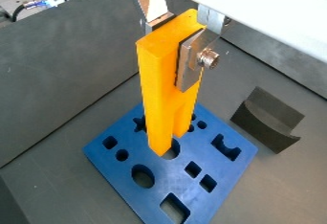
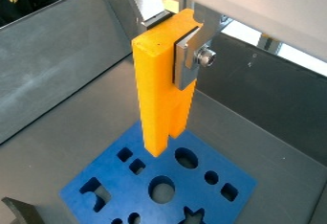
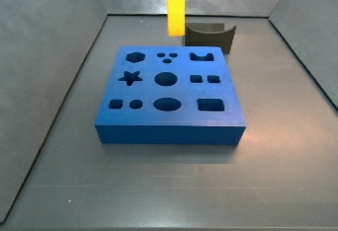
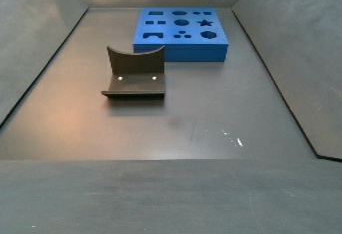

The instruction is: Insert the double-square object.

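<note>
My gripper [image 1: 173, 41] is shut on the upper end of the double-square object [image 1: 163, 94], a long yellow-orange bar held upright; both show in both wrist views, the gripper [image 2: 170, 38] and the bar [image 2: 161, 99]. One silver finger [image 1: 194, 60] presses its side. The bar's lower end hangs over the holes of the blue block [image 1: 113, 157], which also shows in a wrist view [image 2: 243, 185]. In a side view the bar [image 3: 176, 8] ends a little above the far edge of the blue block [image 3: 172, 124]. The gripper is out of frame in both side views. The block [image 4: 201, 48] shows without the bar.
A dark grey curved block [image 3: 209, 36] stands on the floor just beyond the blue block; it also shows in other views [image 4: 134, 75] [image 1: 269, 118]. Grey walls [image 3: 66, 77] slope up around the floor on all sides.
</note>
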